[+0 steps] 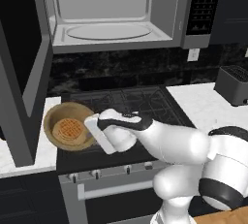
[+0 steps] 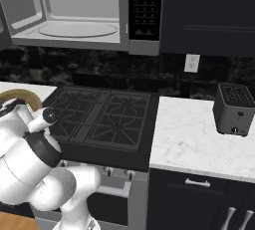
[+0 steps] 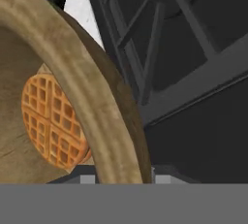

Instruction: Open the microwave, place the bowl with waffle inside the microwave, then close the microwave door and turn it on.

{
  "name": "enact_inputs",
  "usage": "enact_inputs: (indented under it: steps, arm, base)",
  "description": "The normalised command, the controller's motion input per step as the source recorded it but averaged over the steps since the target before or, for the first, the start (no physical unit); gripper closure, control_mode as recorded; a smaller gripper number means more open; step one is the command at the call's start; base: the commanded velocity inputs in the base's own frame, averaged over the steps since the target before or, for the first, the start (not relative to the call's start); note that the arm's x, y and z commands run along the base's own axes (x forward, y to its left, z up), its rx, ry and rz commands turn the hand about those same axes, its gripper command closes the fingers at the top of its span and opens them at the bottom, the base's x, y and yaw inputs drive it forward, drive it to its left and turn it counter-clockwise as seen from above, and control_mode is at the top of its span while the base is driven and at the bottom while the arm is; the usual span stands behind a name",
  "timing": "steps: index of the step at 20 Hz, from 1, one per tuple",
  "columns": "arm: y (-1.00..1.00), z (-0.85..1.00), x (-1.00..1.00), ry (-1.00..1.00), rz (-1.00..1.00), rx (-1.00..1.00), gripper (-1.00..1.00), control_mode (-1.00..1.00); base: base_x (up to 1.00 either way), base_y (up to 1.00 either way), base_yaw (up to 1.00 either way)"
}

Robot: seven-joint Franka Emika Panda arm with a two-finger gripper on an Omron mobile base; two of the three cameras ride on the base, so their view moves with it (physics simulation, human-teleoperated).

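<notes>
Bowl [image 1: 69, 132] is over the stove's [image 1: 131, 103] left edge, partly over the left counter, waffle [image 1: 68, 129] loose inside it. Microwave [image 1: 116, 12] overhead, microwave door [image 1: 23, 68] swung open. In the hand view the fingers straddle the right-hand rim, one inside and one outside; whether they actually clamp it I can't tell. Likely stiff, light wood with a smooth rim; grip there. Keep it level so the waffle doesn't slide.
</notes>
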Motion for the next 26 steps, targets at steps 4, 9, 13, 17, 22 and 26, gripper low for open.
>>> enact_inputs:
  steps: [4,9,13,17,22,26]
  arm:
    - [-0.97,1.0,-0.09,0.3,-0.18,-0.02,1.0,-1.0]
    - [-0.83,1.0,-0.15,0.21,-0.1,-0.12,1.0,-1.0]
    - [-0.65,1.0,-0.29,0.16,-0.1,-0.17,1.0,-1.0]
    - [-0.48,0.81,-0.52,0.11,-0.14,-0.28,1.0,-1.0]
    - [-0.18,0.88,-0.55,0.12,-0.16,-0.18,1.0,-1.0]
    - [0.0,1.0,-0.38,0.02,-0.11,0.03,1.0,-1.0]
  base:
    - [0.0,0.0,0.0]
    - [0.0,0.0,0.0]
    - [0.0,0.0,0.0]
    - [0.0,0.0,0.0]
    - [0.0,0.0,0.0]
    - [0.0,0.0,0.0]
